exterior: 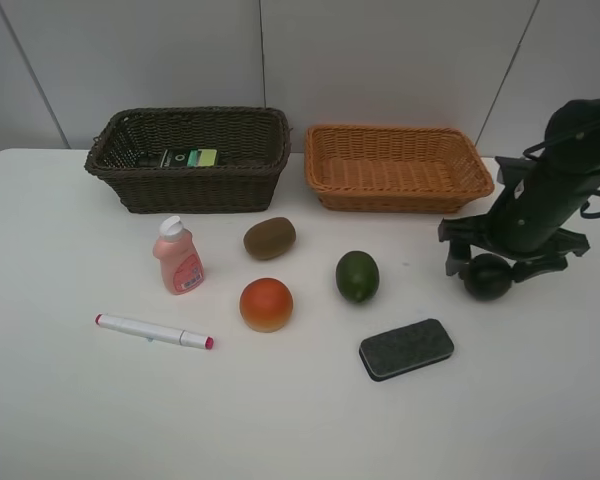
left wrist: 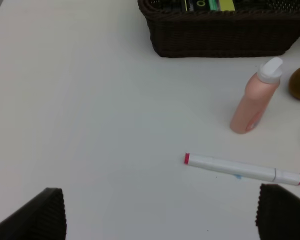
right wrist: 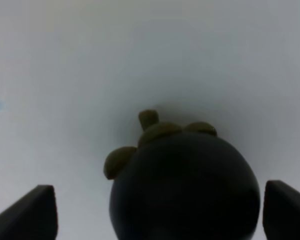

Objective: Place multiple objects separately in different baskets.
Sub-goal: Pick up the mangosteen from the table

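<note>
A dark-green round fruit (exterior: 488, 277) (right wrist: 185, 190) with a leafy cap rests on the table between the fingers of my right gripper (exterior: 496, 268) (right wrist: 160, 216). That gripper is open, with a gap on each side of the fruit. My left gripper (left wrist: 160, 215) is open over bare table, near the white pink-tipped marker (left wrist: 242, 168) (exterior: 153, 331). The pink bottle (exterior: 178, 257) (left wrist: 253, 102), kiwi (exterior: 269, 238), orange-red fruit (exterior: 266, 304), green fruit (exterior: 357, 276) and dark eraser (exterior: 406, 349) lie on the table. The dark-green box (exterior: 188, 157) lies in the dark basket (exterior: 195, 192).
The light orange basket (exterior: 400, 198) stands at the back, right of the dark one, with nothing showing in it. A grey wall rises behind both baskets. The left arm does not show in the exterior high view.
</note>
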{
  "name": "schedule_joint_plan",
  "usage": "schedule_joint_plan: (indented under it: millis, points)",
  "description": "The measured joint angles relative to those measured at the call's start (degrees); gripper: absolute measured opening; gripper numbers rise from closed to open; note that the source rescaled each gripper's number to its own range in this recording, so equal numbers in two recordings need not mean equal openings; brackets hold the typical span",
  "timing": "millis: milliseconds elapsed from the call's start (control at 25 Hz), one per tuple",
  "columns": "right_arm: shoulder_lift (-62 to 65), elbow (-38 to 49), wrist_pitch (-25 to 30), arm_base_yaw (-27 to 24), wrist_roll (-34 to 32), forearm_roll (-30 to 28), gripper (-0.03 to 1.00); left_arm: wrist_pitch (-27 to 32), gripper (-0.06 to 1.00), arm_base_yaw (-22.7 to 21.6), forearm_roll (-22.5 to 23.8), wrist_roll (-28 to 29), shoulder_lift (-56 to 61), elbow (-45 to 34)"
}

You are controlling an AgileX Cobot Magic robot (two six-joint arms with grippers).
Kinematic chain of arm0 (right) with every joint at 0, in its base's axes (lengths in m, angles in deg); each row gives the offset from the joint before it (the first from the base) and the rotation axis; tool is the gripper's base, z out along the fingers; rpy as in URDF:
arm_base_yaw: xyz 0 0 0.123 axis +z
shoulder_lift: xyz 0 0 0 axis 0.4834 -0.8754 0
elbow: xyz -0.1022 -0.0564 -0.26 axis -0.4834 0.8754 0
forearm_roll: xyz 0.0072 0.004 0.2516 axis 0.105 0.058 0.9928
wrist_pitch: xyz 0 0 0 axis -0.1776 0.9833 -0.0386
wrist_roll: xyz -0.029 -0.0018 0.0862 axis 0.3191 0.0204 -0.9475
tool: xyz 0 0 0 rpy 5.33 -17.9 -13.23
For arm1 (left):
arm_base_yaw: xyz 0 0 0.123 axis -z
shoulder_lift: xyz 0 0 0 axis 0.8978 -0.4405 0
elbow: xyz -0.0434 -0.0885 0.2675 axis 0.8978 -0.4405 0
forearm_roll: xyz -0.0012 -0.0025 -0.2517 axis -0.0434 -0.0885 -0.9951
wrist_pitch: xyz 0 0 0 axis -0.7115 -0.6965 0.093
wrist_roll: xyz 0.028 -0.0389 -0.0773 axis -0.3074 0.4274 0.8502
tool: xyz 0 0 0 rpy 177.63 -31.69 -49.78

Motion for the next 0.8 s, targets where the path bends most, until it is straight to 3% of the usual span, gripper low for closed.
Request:
schedule_joint_plan:
  millis: [800]
  points:
    - [-3.33, 0.00, -0.86, -2.71, 0.18, -1.06, 0.99, 0.00, 1.00, 0.00, 0.00, 0.00, 0.00, 0.00]
